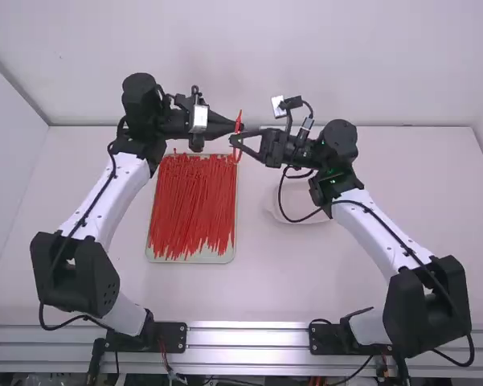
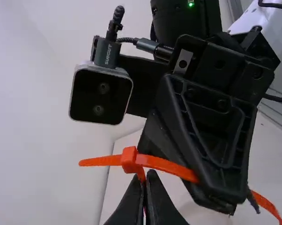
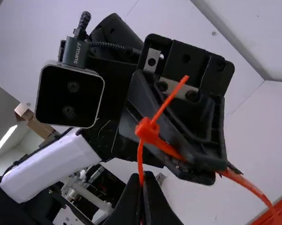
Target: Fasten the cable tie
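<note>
The red cable tie [image 2: 129,159] hangs above the tray's [image 1: 189,260] far edge, tail through its head. The left gripper [image 2: 145,182] and right gripper [image 3: 141,182] both pinch it, fingers closed tight. I reckon a skewed pull could slip it free.

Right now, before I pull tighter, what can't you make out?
High view: cable tie too small to show whether its tail sits in the head.
Left wrist view: right gripper hides part of the strap.
Right wrist view: strap's far end cut off by the edge.
</note>
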`<move>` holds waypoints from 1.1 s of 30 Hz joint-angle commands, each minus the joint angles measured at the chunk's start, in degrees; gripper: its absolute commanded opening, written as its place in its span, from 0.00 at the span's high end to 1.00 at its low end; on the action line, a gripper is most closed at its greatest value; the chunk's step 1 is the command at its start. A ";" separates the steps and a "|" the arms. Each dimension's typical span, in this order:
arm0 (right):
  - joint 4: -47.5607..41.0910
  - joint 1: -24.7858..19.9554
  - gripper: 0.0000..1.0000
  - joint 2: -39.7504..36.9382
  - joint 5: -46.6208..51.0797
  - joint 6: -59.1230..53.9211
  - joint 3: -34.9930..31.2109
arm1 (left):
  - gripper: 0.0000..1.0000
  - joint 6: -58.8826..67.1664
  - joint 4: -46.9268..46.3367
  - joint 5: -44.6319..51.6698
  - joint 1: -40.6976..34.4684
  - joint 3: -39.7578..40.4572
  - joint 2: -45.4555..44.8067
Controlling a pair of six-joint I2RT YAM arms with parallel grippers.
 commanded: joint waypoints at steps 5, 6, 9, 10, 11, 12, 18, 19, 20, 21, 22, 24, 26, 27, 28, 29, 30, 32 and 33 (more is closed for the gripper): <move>0.39 -1.38 1.00 0.07 4.68 1.18 1.55 | 0.98 0.66 -1.79 4.35 -1.55 -1.25 -0.26; 0.35 -1.51 1.00 0.07 4.85 1.73 1.55 | 0.98 0.66 -1.81 4.42 -1.55 -1.25 -0.26; 1.75 -2.25 1.00 0.07 4.74 2.99 1.55 | 0.98 0.66 -1.90 5.49 -1.57 -1.25 -0.26; 2.08 -2.45 1.00 0.07 4.68 3.39 1.55 | 0.98 0.68 -1.92 5.60 -1.55 -1.25 -0.26; 2.80 -2.67 1.00 0.07 4.63 3.30 1.55 | 0.98 0.66 -1.99 5.62 -1.57 -1.27 -0.26; 3.89 -2.86 1.00 0.07 4.57 3.32 1.55 | 0.98 0.70 -2.32 5.55 -1.57 -1.27 -0.26; 5.05 -3.19 1.00 0.07 5.27 4.76 1.55 | 0.98 0.68 -1.64 5.73 -1.66 -1.97 -0.26; 5.03 -3.37 1.00 0.07 5.25 4.79 1.55 | 0.98 0.72 -1.66 6.56 -1.66 -2.01 -0.26; 5.03 -3.61 1.00 0.07 5.20 4.79 1.55 | 0.98 0.70 -1.68 6.80 -1.66 -1.99 -0.26; 5.05 -3.63 1.00 0.07 5.16 4.81 1.55 | 0.98 0.68 -1.68 6.86 -1.66 -1.99 -0.26; 4.98 -3.93 1.00 0.07 4.98 4.79 1.55 | 0.98 0.68 -1.70 6.86 -1.66 -1.99 -0.26; 4.59 -3.98 0.94 0.07 4.44 4.52 1.55 | 0.98 0.66 -1.75 6.49 -1.40 -2.01 -0.26; 4.61 -4.00 0.85 0.07 3.04 4.13 1.55 | 0.98 0.66 -1.68 6.47 -1.16 -2.01 -0.26; 4.61 -4.26 0.81 0.07 1.86 4.24 1.55 | 0.98 0.70 -1.68 6.43 -1.36 -2.01 -0.26; 4.63 -4.55 0.78 0.07 1.20 4.44 1.55 | 0.98 0.68 -1.66 6.43 -1.33 -2.01 -0.26; 4.61 -5.29 0.76 0.07 -0.61 4.63 1.55 | 0.98 0.68 -1.68 6.49 -0.98 -2.01 -0.26; 4.61 -5.46 0.75 0.07 -1.14 4.63 1.55 | 0.98 0.66 -1.70 6.49 -0.85 -2.01 -0.26; 4.59 -6.40 0.72 0.07 -3.63 4.68 1.55 | 0.98 0.63 -1.97 6.67 -0.66 -2.01 -0.26; 4.61 -6.82 0.71 0.07 -4.52 5.51 1.53 | 0.98 0.68 -2.38 6.64 -0.61 -2.01 -0.26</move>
